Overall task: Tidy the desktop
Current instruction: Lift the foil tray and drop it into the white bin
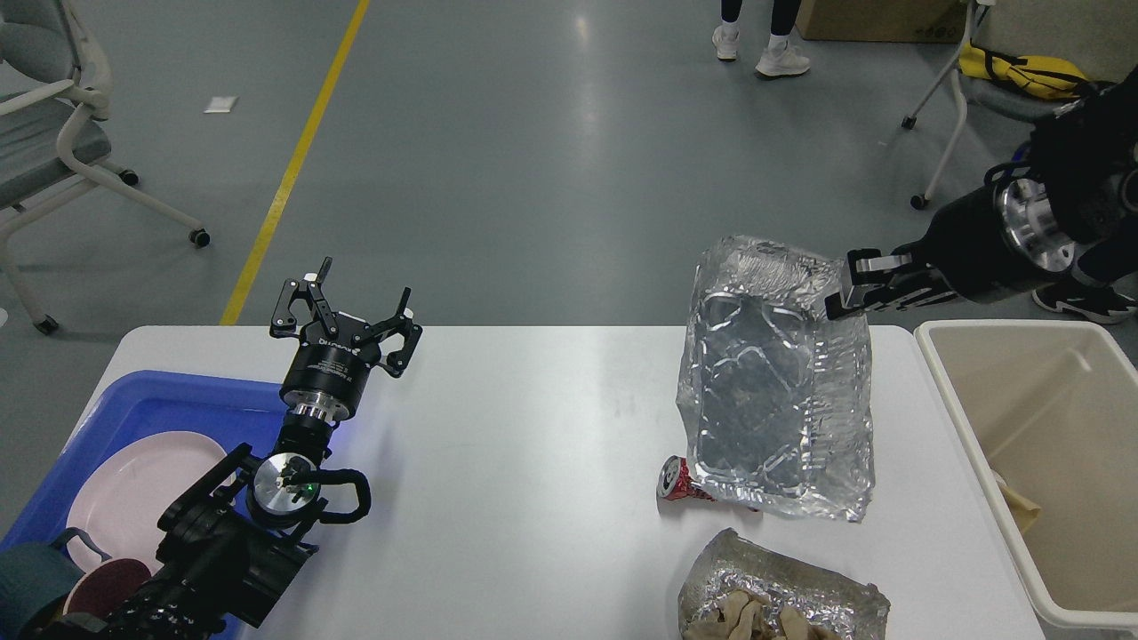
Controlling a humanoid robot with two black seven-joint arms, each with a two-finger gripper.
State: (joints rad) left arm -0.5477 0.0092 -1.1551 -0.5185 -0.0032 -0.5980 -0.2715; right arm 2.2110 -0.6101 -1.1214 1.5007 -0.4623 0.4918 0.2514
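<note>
Fingers (867,262) of the right gripper (845,289) are pinching one foil tray (775,382), probably hiding things on the desktop (533,462); left gripper (356,298) is gaping empty.

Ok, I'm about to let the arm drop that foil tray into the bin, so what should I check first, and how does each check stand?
1. Right gripper holds the foil tray: ok, shut on its top edge.
2. Tray lifted off the desktop: ok, it hangs tilted in the air.
3. Tray over the beige bin: not ok, it hangs over the desktop, left of the bin.
4. Bin has room: ok, mostly bare inside.
5. Crushed red can free of the tray: cannot tell, the tray hides most of it.
6. Left gripper out of the way: ok, open, far left.
</note>
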